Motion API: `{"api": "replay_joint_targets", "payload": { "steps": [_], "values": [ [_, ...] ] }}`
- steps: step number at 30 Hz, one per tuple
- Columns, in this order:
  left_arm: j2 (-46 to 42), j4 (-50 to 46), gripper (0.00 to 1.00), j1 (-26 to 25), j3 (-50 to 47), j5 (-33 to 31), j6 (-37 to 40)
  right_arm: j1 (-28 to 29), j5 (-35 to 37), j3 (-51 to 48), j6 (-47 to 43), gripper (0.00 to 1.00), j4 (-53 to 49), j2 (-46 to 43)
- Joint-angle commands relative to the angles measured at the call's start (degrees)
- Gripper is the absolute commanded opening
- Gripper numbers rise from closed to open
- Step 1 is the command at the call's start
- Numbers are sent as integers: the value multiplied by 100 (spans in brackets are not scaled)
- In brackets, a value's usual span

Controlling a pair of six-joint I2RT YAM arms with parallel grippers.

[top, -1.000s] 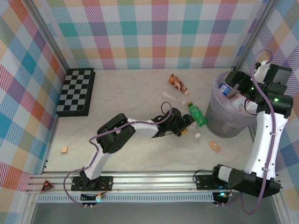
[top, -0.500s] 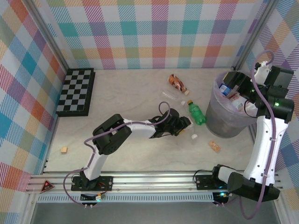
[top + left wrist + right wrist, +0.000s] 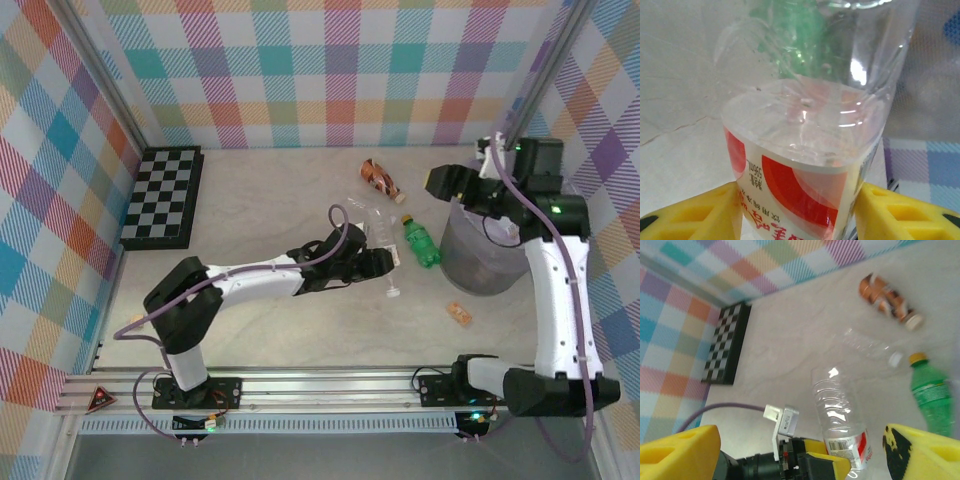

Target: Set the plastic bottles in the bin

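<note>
Your left gripper (image 3: pixel 383 262) is clamped on a clear bottle (image 3: pixel 805 150) with a red-and-white label. The wrist view shows both yellow fingers (image 3: pixel 695 212) snug against the label end. From overhead that's right about the middle of the frame, with the bottle sticking up-frame out of the jaws. I can't tell if it's off the table (image 3: pixel 270 215) or resting on it.

Your right gripper (image 3: pixel 441 183) hangs upper right, beside the bin's left rim, with its fingers wide apart and nothing between them.

The bin (image 3: pixel 470 265) sits at the right edge, partly under the right arm. A green bottle (image 3: pixel 422 245) lies just left of it, between the bin and the held bottle. A brown-red bottle (image 3: pixel 380 178) is further up-frame, and another see-through bottle (image 3: pixel 865 344) lies near it. The held bottle's white cap (image 3: pixel 393 292) sits below the left gripper. The chessboard (image 3: pixel 165 195) is well off at the left.
</note>
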Motion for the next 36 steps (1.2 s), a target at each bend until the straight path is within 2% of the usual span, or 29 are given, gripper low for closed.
{"api": "replay_joint_targets", "payload": {
  "steps": [1,5,9,11,13,14,17,20,26,31,36],
  "values": [
    [-566,-798,57,144,-101,202,1208,349,-406,-57,-246,84,-107,303],
    [-1155,-1415,57,332,-212,290,1827,744,-282,-177,-249,84,143,586],
    [-1665,-1775,56,520,-278,215,2154,1048,-467,-306,-113,84,487,881],
    [-1808,-2003,55,560,-283,256,2283,1204,-829,-423,-21,85,828,1032],
    [-1874,-2052,55,586,-261,293,2365,1265,-1582,-591,279,87,1359,1177],
    [-1902,-2075,55,587,-243,328,2399,1332,-1660,-696,411,88,1624,1228],
    [-1961,-2059,55,596,-236,384,2426,1518,-1457,-659,333,89,1651,1489],
    [-2001,-2011,55,591,-241,468,2425,1564,-1597,-792,516,90,2067,1595],
    [-2039,-1873,54,588,-251,519,2414,1717,-1689,-823,581,91,2237,1904],
    [-2025,-1868,53,592,-234,515,2368,1726,-1654,-940,739,83,2421,1898],
    [-2039,-1870,53,605,-269,459,2335,1722,-1554,-950,769,67,2442,1825]
  ]
}}
